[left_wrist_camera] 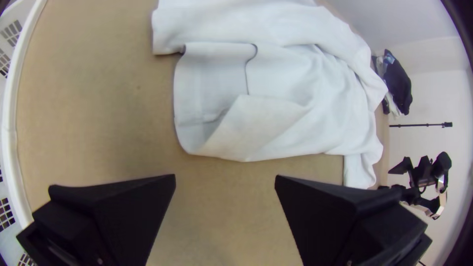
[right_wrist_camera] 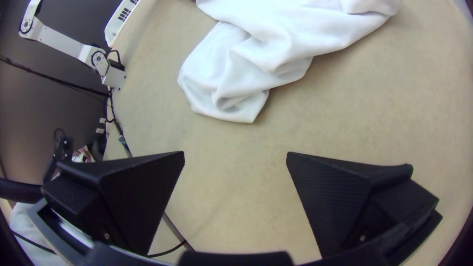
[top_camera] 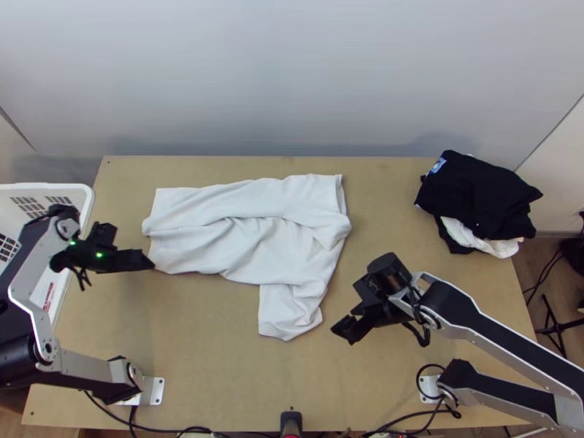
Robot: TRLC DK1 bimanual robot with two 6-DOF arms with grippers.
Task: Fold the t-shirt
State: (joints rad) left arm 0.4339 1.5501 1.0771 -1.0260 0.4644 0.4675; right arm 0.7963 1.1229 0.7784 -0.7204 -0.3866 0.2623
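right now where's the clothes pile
In the top view, the black and white clothes pile lies at the far right corner of the table, right of the white t-shirt.

Table (top_camera: 233,379): leaves room between t-shirt (top_camera: 241,244) and clothes pile (top_camera: 482,193)
Near side: runs free between 2 arm bases (top_camera: 152,391)
Basket (top_camera: 89,201): blocks the left edge
Right gripper (top_camera: 352,310): narrows passage beside the near sleeve (top_camera: 285,314)

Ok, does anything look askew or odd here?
The white fabric t-shirt lies rumpled, one sleeve poking out sideways; at the end near the black left gripper, one corner is flipped over, making that edge look uneven.
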